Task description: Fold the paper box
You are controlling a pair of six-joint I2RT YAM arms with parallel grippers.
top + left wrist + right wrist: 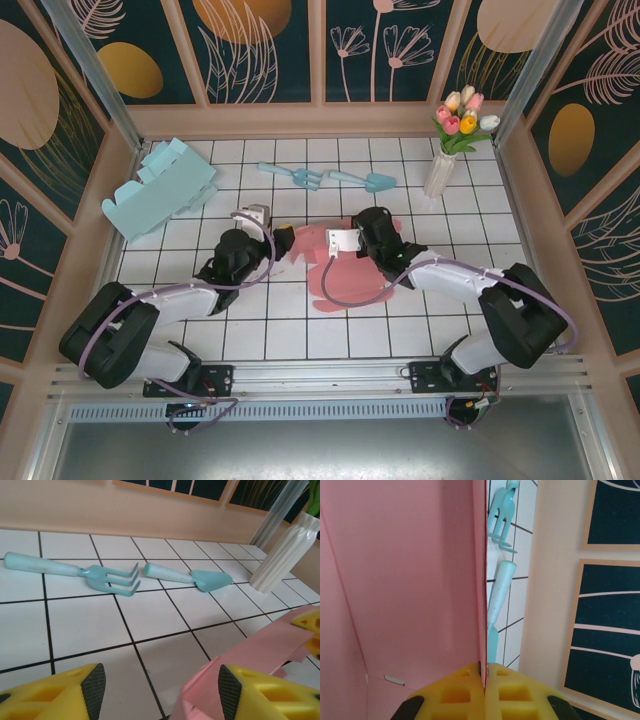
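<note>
The pink paper box (350, 275) lies partly folded on the tiled table centre, one panel raised. My right gripper (343, 243) is shut on the edge of that upright pink panel (405, 580); in the right wrist view its gripper (484, 677) has both yellow fingers pressed together on the thin sheet. My left gripper (286, 246) stands open at the box's left side. In the left wrist view that gripper (162, 692) has a pink corner (260, 650) lying between its fingers, close to the right pad (229, 690) and well apart from the left pad (95, 690).
A teal folded box (160, 188) lies at the back left. A teal garden fork (297, 177) (100, 575) and trowel (362, 180) (195, 577) lie behind the pink box. A white vase of tulips (440, 170) (285, 555) stands at the back right, near the wooden wall.
</note>
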